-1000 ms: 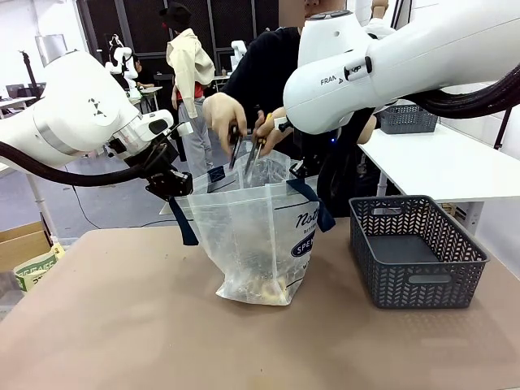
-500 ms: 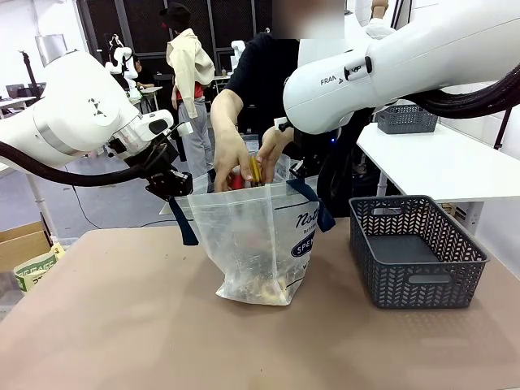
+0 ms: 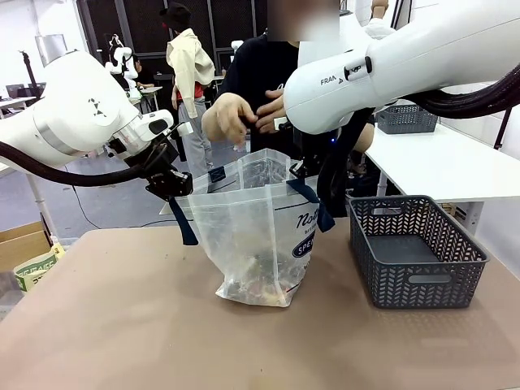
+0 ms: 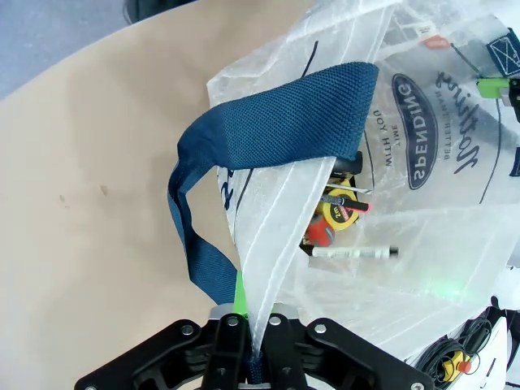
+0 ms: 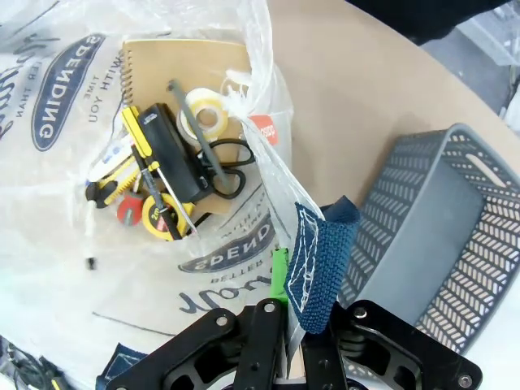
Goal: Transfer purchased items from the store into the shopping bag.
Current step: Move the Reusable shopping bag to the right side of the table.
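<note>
Between the left hand (image 4: 248, 323) and right hand (image 5: 294, 315), each pinching its rim, hangs the shopping bag (image 3: 252, 236).

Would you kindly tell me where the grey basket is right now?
In the front view, the grey basket stands on the table at the robot's right, beside the shopping bag but not touching it.

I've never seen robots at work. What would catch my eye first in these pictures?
The translucent shopping bag in the middle of the table, held open from both sides: the left gripper and the right gripper each pinch its rim by a navy handle. Small goods lie heaped at its bottom, a yellow tape measure among them. The person's hands hover above it, and the dark grey basket stands to its right.
</note>
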Available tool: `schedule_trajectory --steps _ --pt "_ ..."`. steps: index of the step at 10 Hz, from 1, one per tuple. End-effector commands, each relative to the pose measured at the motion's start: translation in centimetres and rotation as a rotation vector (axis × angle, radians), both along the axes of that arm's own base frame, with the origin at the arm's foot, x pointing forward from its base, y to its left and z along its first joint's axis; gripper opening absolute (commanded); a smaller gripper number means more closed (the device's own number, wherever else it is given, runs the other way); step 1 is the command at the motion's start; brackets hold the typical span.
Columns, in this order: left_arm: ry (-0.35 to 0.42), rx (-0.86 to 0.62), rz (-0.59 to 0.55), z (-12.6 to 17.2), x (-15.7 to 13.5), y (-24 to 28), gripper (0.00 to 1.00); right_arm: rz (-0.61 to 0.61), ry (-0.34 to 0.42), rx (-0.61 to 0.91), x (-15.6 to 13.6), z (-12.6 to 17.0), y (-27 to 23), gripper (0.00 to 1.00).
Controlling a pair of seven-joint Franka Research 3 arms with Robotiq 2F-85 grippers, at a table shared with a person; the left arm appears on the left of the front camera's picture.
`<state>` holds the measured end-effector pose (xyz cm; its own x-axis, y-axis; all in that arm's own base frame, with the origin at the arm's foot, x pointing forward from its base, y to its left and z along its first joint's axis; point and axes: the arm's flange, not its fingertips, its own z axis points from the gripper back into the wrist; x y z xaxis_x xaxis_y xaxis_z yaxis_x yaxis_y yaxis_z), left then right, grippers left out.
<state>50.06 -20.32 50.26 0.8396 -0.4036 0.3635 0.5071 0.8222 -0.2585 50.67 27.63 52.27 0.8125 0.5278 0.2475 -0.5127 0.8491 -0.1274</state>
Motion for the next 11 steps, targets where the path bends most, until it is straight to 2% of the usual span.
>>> schedule_trajectory --steps 1,11 --pt "-0.004 -0.001 0.003 0.21 0.02 0.18 0.00 -0.003 0.001 0.000 0.03 -0.06 -0.11 0.00" --pt "-0.004 -0.001 0.003 0.21 0.02 0.18 0.00 -0.003 0.001 0.000 0.03 -0.06 -0.11 0.00"
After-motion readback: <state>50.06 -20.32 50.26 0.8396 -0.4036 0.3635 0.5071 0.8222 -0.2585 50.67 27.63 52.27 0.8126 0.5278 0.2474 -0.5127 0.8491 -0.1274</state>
